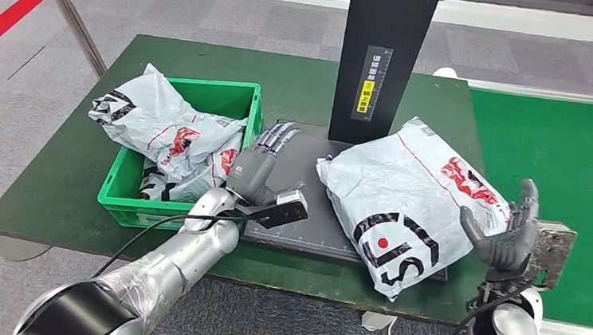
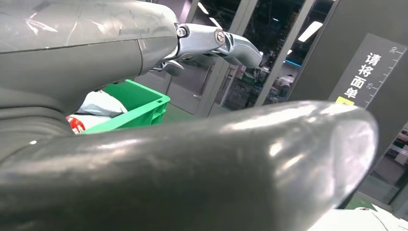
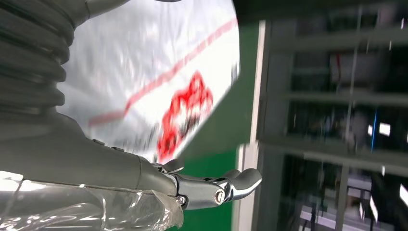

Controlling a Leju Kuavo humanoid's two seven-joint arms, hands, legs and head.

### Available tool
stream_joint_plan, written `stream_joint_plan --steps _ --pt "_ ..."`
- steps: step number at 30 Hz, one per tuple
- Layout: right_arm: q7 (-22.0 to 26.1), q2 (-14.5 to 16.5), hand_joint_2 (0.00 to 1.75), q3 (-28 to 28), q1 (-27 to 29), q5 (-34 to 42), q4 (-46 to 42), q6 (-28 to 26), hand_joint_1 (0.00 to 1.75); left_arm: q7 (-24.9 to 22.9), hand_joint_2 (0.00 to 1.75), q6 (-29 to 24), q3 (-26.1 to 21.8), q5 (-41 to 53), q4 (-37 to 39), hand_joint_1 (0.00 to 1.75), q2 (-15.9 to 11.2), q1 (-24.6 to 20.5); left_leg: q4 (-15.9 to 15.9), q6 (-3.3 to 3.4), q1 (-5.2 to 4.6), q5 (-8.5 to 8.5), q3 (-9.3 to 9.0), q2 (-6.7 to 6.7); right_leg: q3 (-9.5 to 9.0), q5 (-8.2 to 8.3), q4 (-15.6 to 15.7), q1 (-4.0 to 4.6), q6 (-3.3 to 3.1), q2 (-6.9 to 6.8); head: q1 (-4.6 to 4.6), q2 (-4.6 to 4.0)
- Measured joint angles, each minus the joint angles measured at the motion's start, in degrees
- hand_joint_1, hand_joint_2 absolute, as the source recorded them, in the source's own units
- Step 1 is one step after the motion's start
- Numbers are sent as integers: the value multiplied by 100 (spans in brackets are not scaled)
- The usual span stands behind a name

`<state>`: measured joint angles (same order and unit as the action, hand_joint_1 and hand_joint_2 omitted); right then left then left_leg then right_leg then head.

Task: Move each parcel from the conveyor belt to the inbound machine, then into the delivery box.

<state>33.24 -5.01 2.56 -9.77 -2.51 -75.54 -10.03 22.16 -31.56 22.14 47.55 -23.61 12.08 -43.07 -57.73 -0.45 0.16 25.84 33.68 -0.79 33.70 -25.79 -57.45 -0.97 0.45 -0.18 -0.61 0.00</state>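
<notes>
Parcel (image 1: 410, 200) is the landmark: a white poly mailer with red and black print, lying on the dark platform of the inbound machine (image 1: 305, 216) at the foot of its black post (image 1: 381, 62), its near corner hanging over the platform's front edge.

Nearest to the robot, the right hand (image 1: 504, 236) stands just beside the parcel's right edge, on the conveyor belt (image 1: 566, 157) side, fingers apart and upright, holding nothing; whether it touches the plastic I cannot tell. The right wrist view shows the printed bag close behind that hand's fingers (image 3: 231, 185).

On the parcel's other side, the left hand (image 1: 265, 165) lies over the platform, fingers stretched out flat and empty, apart from the bag. Beyond it, further from the parcel, sits the green delivery box (image 1: 127, 202), already holding other white parcels (image 1: 164, 129) piled up to and over its rim.

Risks, as I judge them: the mailer is slack and slippery, so a one-sided grip could let it sag or slide off the overhanging edge. With the box this full, a parcel dropped on the heap could roll off onto the table (image 1: 52, 188).
</notes>
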Motion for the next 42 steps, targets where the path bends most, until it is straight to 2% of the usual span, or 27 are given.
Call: stream_joint_plan --steps 4,7,13,17,28,36,42 --pt "-28 26 175 256 24 -22 0 -4 0 -3 0 9 -28 18 1 0 -3 3 0 0 0 0 -1 2 2 0 0 0 0 1 2 0" --pt "-127 44 175 476 94 -111 -1 -226 0 -52 0 38 -30 97 1 0 -4 8 0 0 0 0 -2 -4 3 -1 1 1 0 -4 1 0" --pt "-140 45 175 1473 312 -587 -15 -274 0 -81 0 41 -74 172 1 0 -46 38 0 1 0 2 4 -5 4 -1 2 0 0 -3 0 0" --pt "-133 50 175 1841 352 -668 -13 -277 0 -74 0 41 -80 172 2 0 -57 44 0 2 -1 2 3 -4 3 -1 4 0 0 0 1 0" --pt "-168 79 175 2087 363 -652 7 -198 0 -64 0 20 -94 174 1 0 -62 64 0 1 0 1 2 1 3 -1 2 0 0 0 0 0" --pt "-12 71 175 2382 341 -481 522 186 0 31 0 -45 -223 165 -3 0 -156 186 0 2 0 2 3 0 3 -1 3 0 0 -1 0 0" --pt "150 99 175 2424 367 -496 928 690 0 202 0 -1 -233 179 -31 0 -186 290 1 2 0 2 3 2 3 -1 2 1 0 1 1 0"
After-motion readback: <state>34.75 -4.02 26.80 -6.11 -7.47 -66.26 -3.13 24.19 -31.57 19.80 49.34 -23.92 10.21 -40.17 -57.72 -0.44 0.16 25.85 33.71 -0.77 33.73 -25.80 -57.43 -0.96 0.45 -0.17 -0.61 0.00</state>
